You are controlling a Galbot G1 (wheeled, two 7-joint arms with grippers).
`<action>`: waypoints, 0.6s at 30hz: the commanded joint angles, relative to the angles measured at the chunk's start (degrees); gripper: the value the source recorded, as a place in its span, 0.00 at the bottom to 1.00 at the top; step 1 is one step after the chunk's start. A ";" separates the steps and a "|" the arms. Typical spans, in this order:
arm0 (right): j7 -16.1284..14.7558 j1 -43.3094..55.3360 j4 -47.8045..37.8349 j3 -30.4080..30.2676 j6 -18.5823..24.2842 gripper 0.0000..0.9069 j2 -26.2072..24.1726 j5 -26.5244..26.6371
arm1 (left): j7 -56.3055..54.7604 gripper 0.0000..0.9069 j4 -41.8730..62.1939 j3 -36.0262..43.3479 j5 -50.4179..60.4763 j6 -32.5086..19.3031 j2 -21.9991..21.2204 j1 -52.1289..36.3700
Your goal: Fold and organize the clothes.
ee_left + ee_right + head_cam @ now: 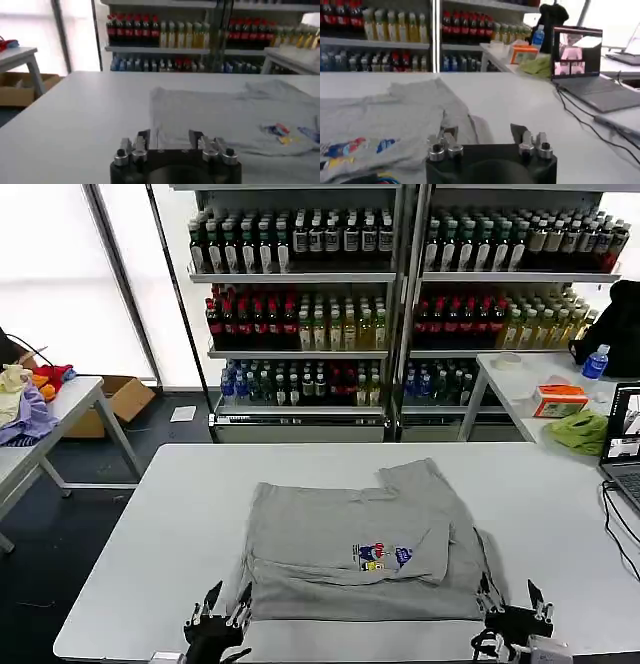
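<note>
Left hand [214, 612] spread, empty, at the counter's near edge just off the shirt's [365, 539] near-left corner. Right hand [512, 609] spread, empty, by the near-right corner. Shirt lies between them, mid-counter [180, 514]. White counter; drink shelves [300, 304] behind, laptop [622, 439] at right, green cloth [580, 431] on a side table. Shirt grey, partly folded, colourful print [380, 556] facing up.
</note>
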 commanded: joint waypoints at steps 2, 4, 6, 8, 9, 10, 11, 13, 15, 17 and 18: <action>-20.01 23.13 -14.97 3.46 4.86 1.00 -4.48 4.74 | 12.37 1.00 8.59 -0.09 -3.66 -0.91 0.99 -20.64; -25.37 27.01 -18.75 2.64 5.80 1.00 -7.49 3.34 | 14.29 1.00 13.15 0.79 -4.65 -0.77 1.72 -26.39; -28.09 30.41 -23.21 1.13 4.89 1.00 -10.92 2.80 | 14.70 1.00 18.08 1.94 -5.09 -0.77 2.78 -30.94; -30.64 34.37 -28.15 -0.71 3.41 1.00 -13.38 0.42 | 15.04 1.00 23.12 3.12 -5.58 -0.64 3.34 -34.86; -32.30 35.77 -29.92 -1.78 2.95 1.00 -14.56 -1.14 | 15.02 1.00 25.12 3.54 -6.32 -0.18 3.31 -37.27; -33.80 37.11 -31.34 -2.65 1.92 1.00 -15.66 -2.38 | 15.15 1.00 26.61 4.15 -6.82 0.04 3.07 -39.08; -35.40 38.16 -32.96 -4.67 0.90 1.00 -16.57 -3.12 | 15.25 1.00 28.56 4.68 -7.18 0.31 2.80 -40.99; -38.81 40.82 -36.68 -8.18 -0.39 1.00 -17.93 -6.39 | 15.22 1.00 34.09 6.07 -7.30 0.45 1.96 -44.96; -37.60 44.27 -40.95 -11.61 -0.44 1.00 -17.58 -7.31 | 15.04 1.00 38.70 7.42 -7.09 0.35 1.00 -48.08; -34.61 47.34 -44.35 -13.53 -1.05 1.00 -16.00 -6.84 | 14.97 1.00 45.71 8.12 -6.49 0.20 -0.19 -51.80; -33.67 48.70 -46.59 -14.17 -1.24 1.00 -15.08 -6.59 | 14.77 1.00 47.90 8.28 -6.48 0.20 -0.59 -52.95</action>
